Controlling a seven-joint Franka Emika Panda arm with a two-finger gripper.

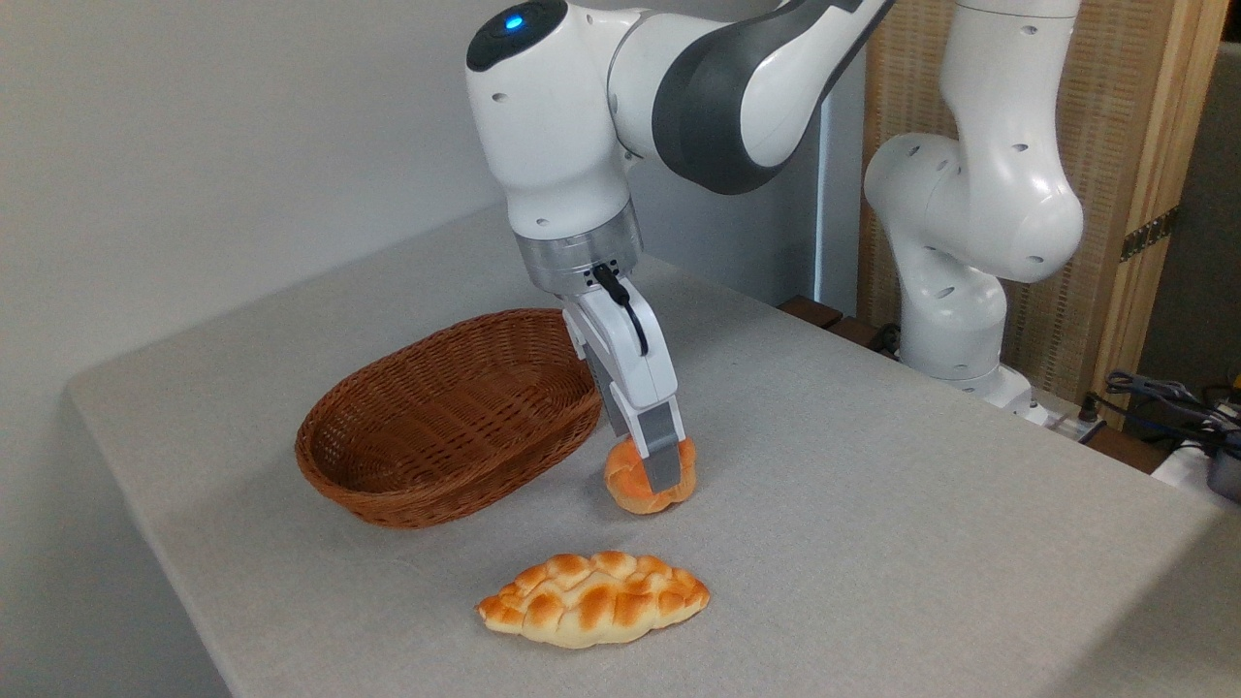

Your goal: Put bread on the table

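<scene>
The bread [635, 487], a small round orange-brown bun, is at the middle of the light grey table [873, 504], just right of the wicker basket. My gripper [654, 470] comes down on it from above and is opening, the near grey finger [662, 456] across its front. The far finger is hidden behind the bun. The bun's underside is at or just above the tabletop; I cannot tell whether it touches.
A brown oval wicker basket [451, 417] stands empty to the left of the bun. A longer golden braided loaf [593, 598] lies on the table nearer the front edge. The arm's white base [955, 310] rises at the back right, with cables [1163, 397] beyond.
</scene>
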